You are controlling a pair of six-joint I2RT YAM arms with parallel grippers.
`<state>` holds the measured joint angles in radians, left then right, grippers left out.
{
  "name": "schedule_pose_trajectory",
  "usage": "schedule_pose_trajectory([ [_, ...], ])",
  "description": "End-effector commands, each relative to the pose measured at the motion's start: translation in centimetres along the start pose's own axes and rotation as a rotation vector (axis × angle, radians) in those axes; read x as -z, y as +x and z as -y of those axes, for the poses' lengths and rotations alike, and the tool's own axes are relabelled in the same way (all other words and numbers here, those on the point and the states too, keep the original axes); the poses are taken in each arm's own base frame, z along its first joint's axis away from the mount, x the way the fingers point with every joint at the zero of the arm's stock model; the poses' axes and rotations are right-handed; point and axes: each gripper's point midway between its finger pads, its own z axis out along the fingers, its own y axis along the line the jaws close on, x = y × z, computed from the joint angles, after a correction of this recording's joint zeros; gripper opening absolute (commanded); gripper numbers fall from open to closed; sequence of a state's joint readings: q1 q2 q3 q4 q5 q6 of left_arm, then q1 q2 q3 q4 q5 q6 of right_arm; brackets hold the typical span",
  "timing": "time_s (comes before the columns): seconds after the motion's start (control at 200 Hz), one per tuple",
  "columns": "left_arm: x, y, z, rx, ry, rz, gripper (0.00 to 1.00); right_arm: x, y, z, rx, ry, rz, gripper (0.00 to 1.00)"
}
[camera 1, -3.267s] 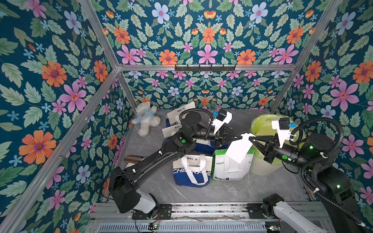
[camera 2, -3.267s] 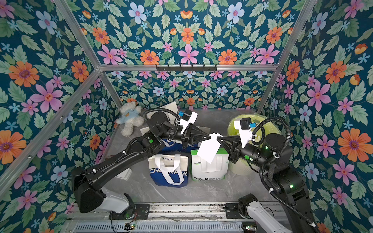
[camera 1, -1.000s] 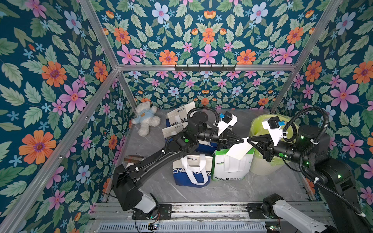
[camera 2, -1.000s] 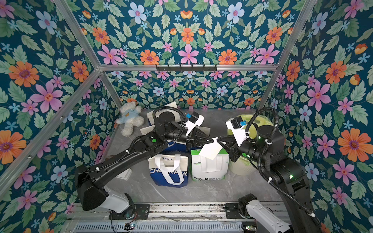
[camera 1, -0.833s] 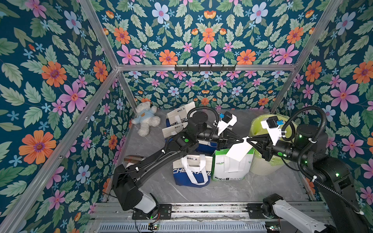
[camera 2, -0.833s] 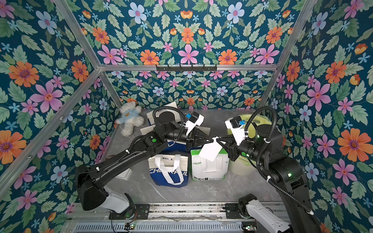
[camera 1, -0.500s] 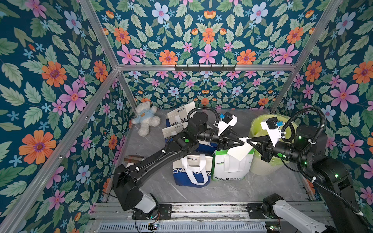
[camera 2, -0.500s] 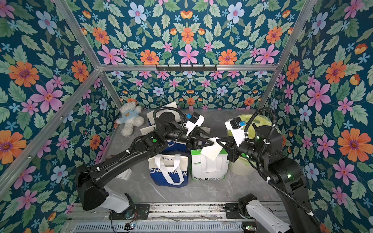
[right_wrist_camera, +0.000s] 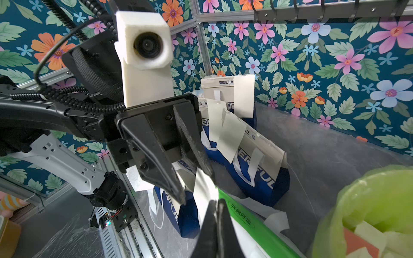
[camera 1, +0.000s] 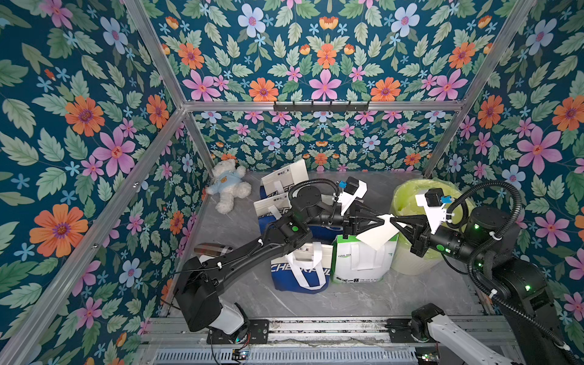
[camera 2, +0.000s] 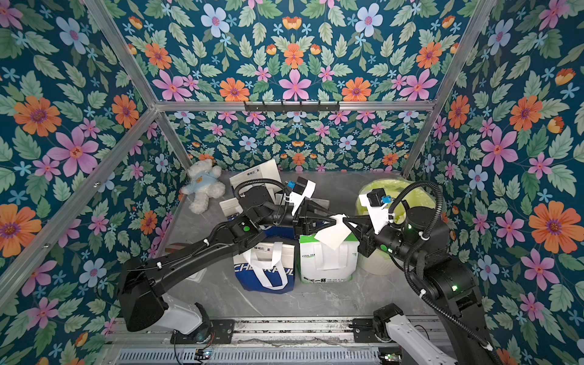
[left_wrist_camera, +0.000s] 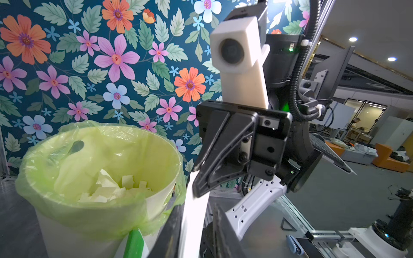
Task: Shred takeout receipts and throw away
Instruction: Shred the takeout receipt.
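Observation:
A white takeout receipt (camera 1: 377, 234) (camera 2: 331, 236) hangs in the air above the white-and-green bag (camera 1: 360, 262), beside the lined bin (camera 1: 407, 252). My right gripper (camera 1: 395, 221) (right_wrist_camera: 215, 204) is shut on one corner of it. My left gripper (camera 1: 383, 218) (left_wrist_camera: 196, 223) meets it tip to tip. Its jaws stand apart with the receipt (left_wrist_camera: 192, 223) between them, one finger against the paper and the other clear of it. Torn white scraps (left_wrist_camera: 111, 187) lie in the bin. Two more receipts (right_wrist_camera: 231, 136) hang on the blue bags at the back.
A blue bag (camera 1: 297, 268) stands in front of the left arm, with more bags (camera 1: 284, 183) behind it. A teddy bear (camera 1: 229, 186) lies at the back left. A small can (camera 1: 210, 249) lies by the left wall. The bin (left_wrist_camera: 100, 156) has a green liner.
My left jaws, shut a second ago, have come apart and now straddle the receipt's edge. The right gripper has kept its hold, and the receipt sits slightly lower.

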<state>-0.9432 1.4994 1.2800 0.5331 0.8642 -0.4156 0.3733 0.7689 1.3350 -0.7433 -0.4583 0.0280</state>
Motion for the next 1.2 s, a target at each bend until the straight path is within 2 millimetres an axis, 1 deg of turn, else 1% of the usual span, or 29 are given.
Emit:
schedule_pose_trajectory([
  [0.0, -0.2, -1.4, 0.4, -0.028, 0.008, 0.058, 0.27, 0.2, -1.0, 0.2, 0.009, 0.016, 0.045, 0.00],
  [0.065, -0.2, -1.4, 0.4, -0.031, 0.012, 0.061, 0.25, 0.1, -0.9, 0.2, 0.007, 0.019, 0.044, 0.00],
  [0.195, -0.4, -1.4, 0.7, -0.027, 0.027, 0.065, 0.13, 0.2, -1.0, 0.4, 0.005, 0.029, 0.051, 0.00],
  [0.36, -0.7, -1.3, 0.7, -0.021, 0.034, 0.059, 0.11, 0.0, -0.9, 0.3, -0.001, 0.018, 0.042, 0.00],
  [0.56, -0.8, -1.6, 1.0, -0.030, 0.042, 0.064, 0.00, -0.1, -0.7, 0.4, -0.001, 0.019, 0.036, 0.00],
  [0.735, -0.9, -1.7, 0.9, -0.031, 0.030, 0.072, 0.00, -0.2, -0.3, 0.0, 0.030, -0.004, 0.024, 0.00],
  [0.875, -1.4, -2.0, -0.8, 0.008, -0.083, 0.084, 0.00, 0.0, -0.2, -0.6, 0.097, -0.037, 0.060, 0.00],
  [0.93, -1.8, -1.9, -1.7, 0.047, -0.131, 0.074, 0.00, 0.3, -0.2, -0.7, 0.123, -0.028, 0.081, 0.00],
  [1.04, -2.0, -2.6, -2.7, 0.122, -0.187, 0.115, 0.00, 0.9, 0.3, -1.0, 0.160, -0.027, 0.100, 0.00],
  [1.12, -2.3, -2.6, -3.2, 0.149, -0.220, 0.132, 0.00, 1.2, 0.8, -1.3, 0.172, -0.030, 0.109, 0.00],
  [1.195, -2.6, -2.1, -4.0, 0.164, -0.264, 0.123, 0.00, 1.5, 1.2, -1.6, 0.175, -0.039, 0.108, 0.00],
])
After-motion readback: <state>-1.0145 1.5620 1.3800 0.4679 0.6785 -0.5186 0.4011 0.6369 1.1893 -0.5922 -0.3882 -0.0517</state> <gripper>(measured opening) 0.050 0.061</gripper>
